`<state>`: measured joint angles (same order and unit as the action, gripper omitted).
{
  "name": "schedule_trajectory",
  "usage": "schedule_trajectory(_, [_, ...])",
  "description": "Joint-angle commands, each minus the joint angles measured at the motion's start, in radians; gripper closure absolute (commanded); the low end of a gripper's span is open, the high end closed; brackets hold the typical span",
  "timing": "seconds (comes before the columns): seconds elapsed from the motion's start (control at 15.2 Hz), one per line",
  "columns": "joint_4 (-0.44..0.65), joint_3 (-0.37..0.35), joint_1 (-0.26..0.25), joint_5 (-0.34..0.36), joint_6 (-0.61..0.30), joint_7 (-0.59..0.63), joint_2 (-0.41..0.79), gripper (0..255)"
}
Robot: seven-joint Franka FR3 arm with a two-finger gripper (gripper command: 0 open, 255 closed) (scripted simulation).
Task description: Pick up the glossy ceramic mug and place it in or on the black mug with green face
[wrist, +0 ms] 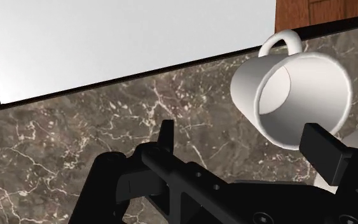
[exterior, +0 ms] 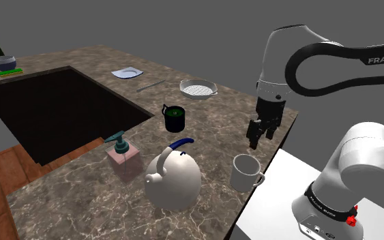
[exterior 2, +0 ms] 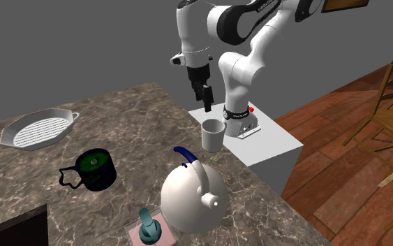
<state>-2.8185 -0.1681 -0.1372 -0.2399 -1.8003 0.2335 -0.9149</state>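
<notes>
We see the gripper (exterior: 256, 141) hanging above the marbled brown counter (exterior: 81, 198), its two black fingers (wrist: 166, 135) standing well apart with nothing between them, so the jaws are open and empty. The white glossy mug (exterior: 246, 172) stands upright on the counter close to the edge that meets the white stand (exterior: 286, 204), its handle turned toward that edge. In the wrist view the white glossy mug (wrist: 292, 95) lies just ahead of one finger, mouth toward us, and nothing touches it. From the second exterior view the gripper (exterior 2: 206, 100) hovers above and just behind the white glossy mug (exterior 2: 213, 134). The black mug with the green inside (exterior: 174, 117) sits upright farther in on the counter, well apart from the white one. A white kettle (exterior: 173, 178) with a blue handle stands left of the white mug toward the shoulder view's bottom, and a pink soap dispenser (exterior: 123, 158) with a teal pump is just beside it. A white ribbed dish (exterior 2: 38, 129) rests beyond the black mug, and a dark sink recess (exterior: 54, 112) opens at the shoulder view's left.
</notes>
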Motion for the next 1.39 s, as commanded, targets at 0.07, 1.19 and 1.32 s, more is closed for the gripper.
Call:
schedule_trajectory(0.07, [-0.065,-0.061,-0.043,-0.068,-0.096,0.049,0.015,0])
schedule_trajectory(1.19, [-0.162,-0.116,-0.083,-0.136,-0.258,0.061,0.076,0])
schedule_trajectory(1.32, [-0.162,-0.116,-0.083,-0.136,-0.258,0.061,0.076,255])
